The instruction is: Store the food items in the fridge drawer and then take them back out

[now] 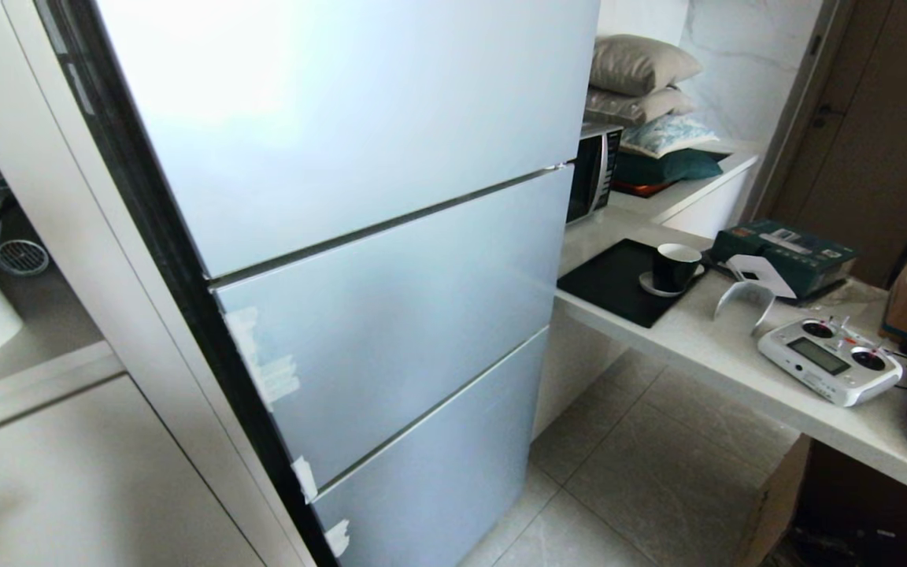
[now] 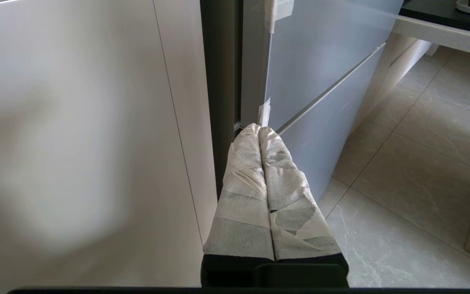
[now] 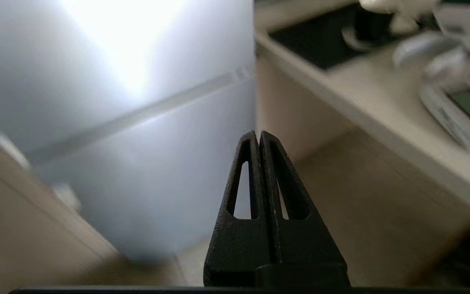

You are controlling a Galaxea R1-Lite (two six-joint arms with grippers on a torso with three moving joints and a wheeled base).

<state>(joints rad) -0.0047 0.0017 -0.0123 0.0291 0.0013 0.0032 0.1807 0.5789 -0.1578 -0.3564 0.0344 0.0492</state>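
Nearest us, the cloth-wrapped left gripper [image 2: 259,130] and the bare black right gripper [image 3: 258,134] both have jaws pressed together, empty. Beyond them, the frosted grey-blue fridge panels [image 1: 390,331] sit flush; drawer and food items are hidden. Farther right, a black cup [image 1: 674,266] stands on the pale counter [image 1: 729,354].

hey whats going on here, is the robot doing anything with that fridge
Nothing is being handled right now. The fridge is fully closed, all its frosted panels flush, so no drawer or food shows. The right gripper is shut and empty, in the air in front of the fridge beside the counter. The left gripper, its fingers wrapped in tape, is also shut and empty, low by the fridge's edge.
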